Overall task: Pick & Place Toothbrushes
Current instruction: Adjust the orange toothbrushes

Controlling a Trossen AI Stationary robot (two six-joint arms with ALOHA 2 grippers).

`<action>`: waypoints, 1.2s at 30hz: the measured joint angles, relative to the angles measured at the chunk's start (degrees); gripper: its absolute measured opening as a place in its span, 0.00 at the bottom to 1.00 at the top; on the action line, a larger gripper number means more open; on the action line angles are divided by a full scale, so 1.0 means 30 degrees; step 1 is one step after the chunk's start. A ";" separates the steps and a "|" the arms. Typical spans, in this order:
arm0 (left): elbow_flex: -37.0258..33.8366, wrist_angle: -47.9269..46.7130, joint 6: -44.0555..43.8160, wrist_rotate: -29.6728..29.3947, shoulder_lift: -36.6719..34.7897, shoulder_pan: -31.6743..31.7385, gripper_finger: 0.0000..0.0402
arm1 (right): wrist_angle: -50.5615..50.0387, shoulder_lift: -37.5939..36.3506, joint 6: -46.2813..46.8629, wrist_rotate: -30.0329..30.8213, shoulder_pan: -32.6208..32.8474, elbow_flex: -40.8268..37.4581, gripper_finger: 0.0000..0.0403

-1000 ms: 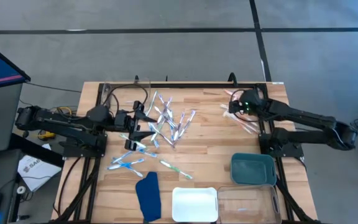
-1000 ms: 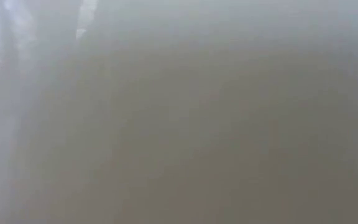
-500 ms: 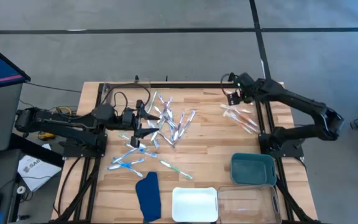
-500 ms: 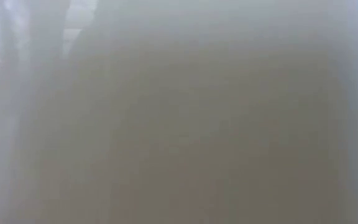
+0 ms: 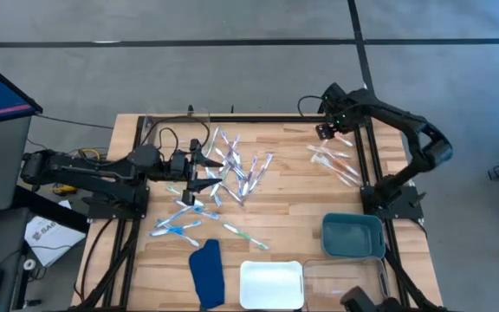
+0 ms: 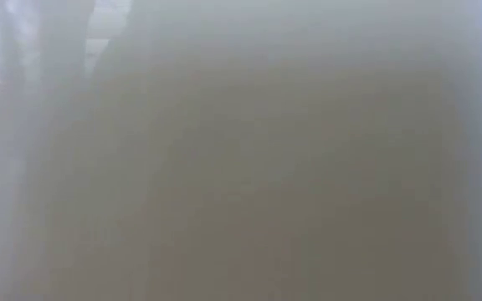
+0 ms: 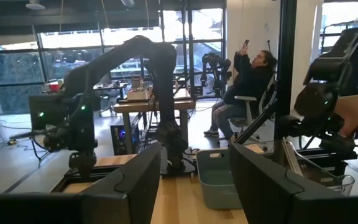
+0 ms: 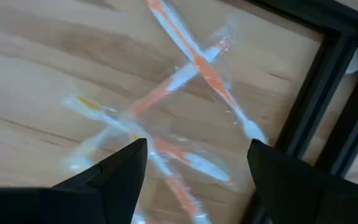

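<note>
Right gripper [image 5: 326, 132] hung open and empty above the orange toothbrushes [image 5: 336, 162] near the bench's far right corner. Left gripper [image 5: 204, 167] stood open by the central pile [image 5: 232, 173]. I saw the trays [image 5: 352, 236] empty; nearly everything remained.

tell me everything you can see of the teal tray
The teal tray is a shallow rectangular bin with rounded corners and a raised rim, plastic by its look. It sits flat and upright on the wooden table at its right side, just behind the clear container; whether they touch cannot be told. Nothing shows inside it, and neither gripper is near it.
</note>
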 joint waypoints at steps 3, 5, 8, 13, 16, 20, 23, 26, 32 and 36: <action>0.0000 -0.0010 0.0000 0.0000 0.0000 0.0000 0.46 | -0.0631 0.0885 -0.2024 0.0009 -0.0269 0.0555 0.67; 0.0000 -0.0010 0.0022 0.0000 0.0000 0.0000 0.46 | -0.0916 0.1334 -0.2817 0.0015 -0.0333 0.1066 0.67; 0.0000 -0.0017 0.0058 0.0000 0.0000 0.0000 0.46 | -0.1533 0.1621 -0.3051 0.0020 -0.0287 0.1613 0.67; 0.0000 -0.0017 0.0058 0.0000 0.0000 0.0000 0.46 | -0.2209 0.1706 -0.3043 0.0062 0.0028 0.1869 0.67; 0.0000 -0.0176 0.0007 0.0000 0.0000 0.0000 0.46 | -0.2604 0.1706 -0.3022 0.0058 0.0006 0.1869 0.67; 0.0000 -0.0452 -0.0355 0.0000 0.0000 -0.0007 0.46 | -0.3149 0.1706 -0.2281 0.0075 -0.0128 0.1869 0.67; 0.0000 -0.0664 -0.0430 0.0000 0.0000 -0.0007 0.46 | -0.3438 0.1706 -0.2350 0.0073 -0.0103 0.1869 0.67; 0.0000 -0.0705 -0.0495 0.0000 0.0000 -0.0015 0.46 | -0.3780 0.1706 -0.2621 0.0080 0.0021 0.1869 0.67; 0.0000 -0.0811 -0.0503 0.0000 0.0000 -0.0015 0.46 | -0.3997 0.1706 -0.2833 0.0073 0.0152 0.1869 0.67; 0.0000 -0.0819 -0.0503 0.0000 0.0000 -0.0015 0.46 | -0.4425 0.1706 -0.2833 0.0087 0.0137 0.1869 0.67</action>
